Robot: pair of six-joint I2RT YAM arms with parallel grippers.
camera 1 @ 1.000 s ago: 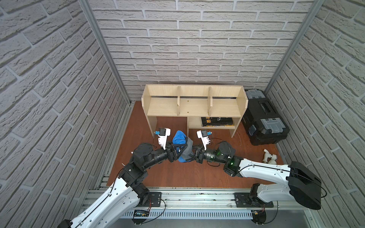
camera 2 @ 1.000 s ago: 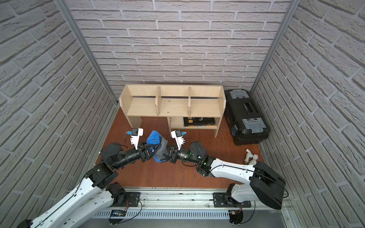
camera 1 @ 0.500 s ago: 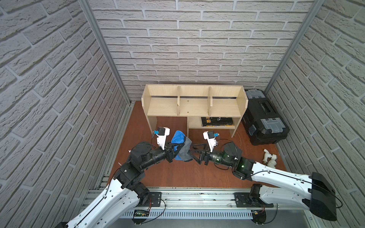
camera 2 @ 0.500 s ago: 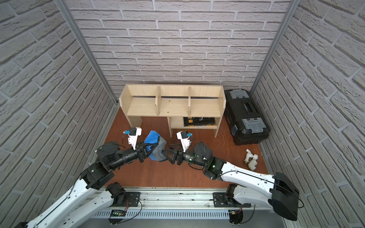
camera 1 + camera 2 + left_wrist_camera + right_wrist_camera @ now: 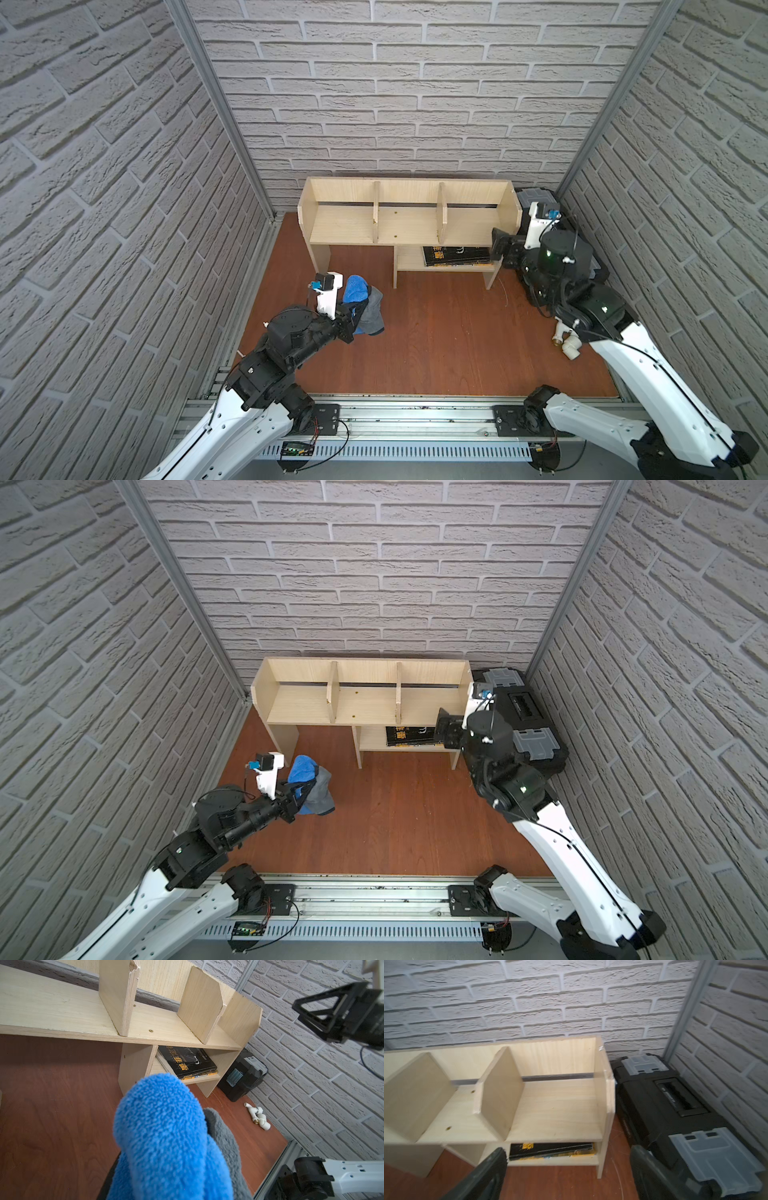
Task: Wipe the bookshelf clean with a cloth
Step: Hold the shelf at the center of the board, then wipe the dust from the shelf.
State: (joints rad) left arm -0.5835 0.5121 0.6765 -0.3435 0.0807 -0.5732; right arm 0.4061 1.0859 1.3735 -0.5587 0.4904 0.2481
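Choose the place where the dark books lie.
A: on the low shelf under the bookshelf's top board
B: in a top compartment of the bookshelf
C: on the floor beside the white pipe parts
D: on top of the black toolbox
A: the books lie flat on the low shelf of the bookshelf, under its top board, as both top views and both wrist views show.

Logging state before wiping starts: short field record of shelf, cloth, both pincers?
bookshelf: pale wooden bookshelf, three top compartments, nothing in them
lower shelf: black book lying flat
left pincer: shut on grey-and-blue microfibre cloth, in front of the bookshelf, apart from it
right pincer: open, empty, by the bookshelf's right end
other: black plastic toolbox right of the bookshelf; white plastic pipe fittings on the floor
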